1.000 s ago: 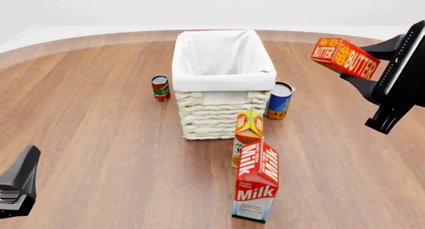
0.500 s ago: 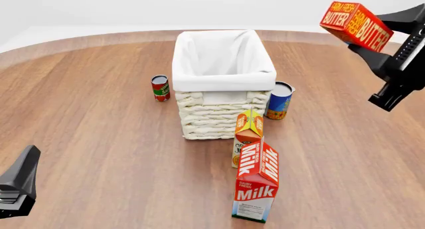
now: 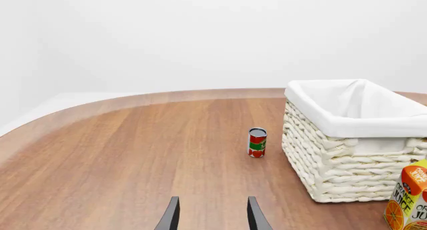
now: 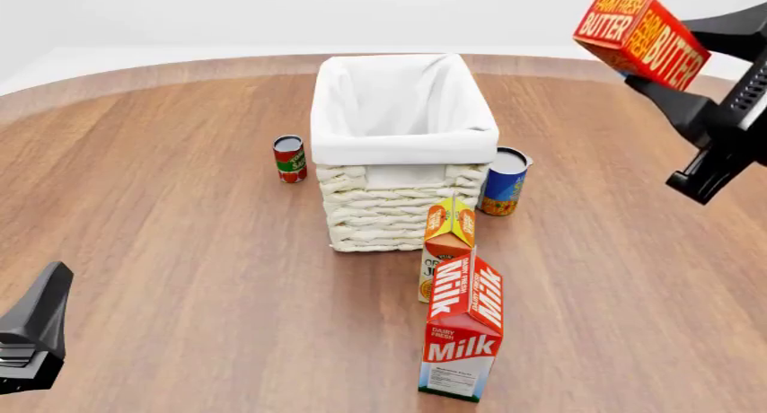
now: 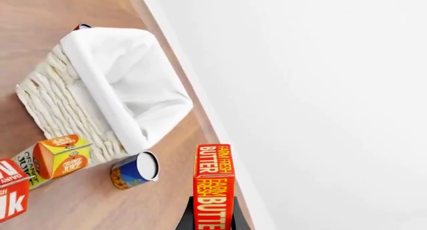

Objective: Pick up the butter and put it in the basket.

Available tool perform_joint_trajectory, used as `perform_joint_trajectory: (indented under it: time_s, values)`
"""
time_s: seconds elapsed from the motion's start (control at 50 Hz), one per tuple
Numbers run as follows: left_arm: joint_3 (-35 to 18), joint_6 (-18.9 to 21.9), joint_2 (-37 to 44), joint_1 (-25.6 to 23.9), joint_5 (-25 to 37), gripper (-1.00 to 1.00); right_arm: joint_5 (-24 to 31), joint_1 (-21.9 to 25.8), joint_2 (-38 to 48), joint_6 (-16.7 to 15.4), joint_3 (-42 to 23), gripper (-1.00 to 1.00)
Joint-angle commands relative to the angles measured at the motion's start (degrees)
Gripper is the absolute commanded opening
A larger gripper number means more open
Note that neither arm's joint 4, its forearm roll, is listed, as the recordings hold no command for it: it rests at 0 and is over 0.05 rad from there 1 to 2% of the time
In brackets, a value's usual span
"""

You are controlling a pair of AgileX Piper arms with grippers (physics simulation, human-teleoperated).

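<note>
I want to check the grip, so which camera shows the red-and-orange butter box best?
The right wrist view: the red-and-orange butter box fills the foreground between the right gripper fingers. The front view shows it small, raised at the edge. The left wrist view misses it.

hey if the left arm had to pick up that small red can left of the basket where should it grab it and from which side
Grip the red can around its round side wall, mid-height, coming from above or from the open table on its left. It stands upright, and the basket is close on its right. The left gripper is open and has a clear run.
</note>
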Motion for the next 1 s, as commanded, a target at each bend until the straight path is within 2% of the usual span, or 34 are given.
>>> perform_joint_trajectory:
  time_s: [0.02,0.46,0.5,0.54,0.76,1.0]
  values:
    - [0.0,0.0,0.0,0.0,0.0,1.0,-0.22,1.15,-1.11,1.37,-0.49,-1.0]
    - [0.0,0.0,0.0,0.0,0.0,1.0,0.8,0.16,-0.05,3.45,-2.59,-1.0]
    - [0.0,0.0,0.0,0.0,0.0,1.0,-15.46,0.51,19.55,3.73,-5.37,-1.0]
    - [0.0,0.0,0.0,0.0,0.0,1.0,-18.05,0.6,23.04,3.66,-6.32,-1.0]
    - [0.0,0.0,0.0,0.0,0.0,1.0,-18.82,1.14,26.24,5.58,-9.68,-1.0]
    - [0.0,0.0,0.0,0.0,0.0,1.0,-19.02,1.4,27.66,6.33,-12.1,-1.0]
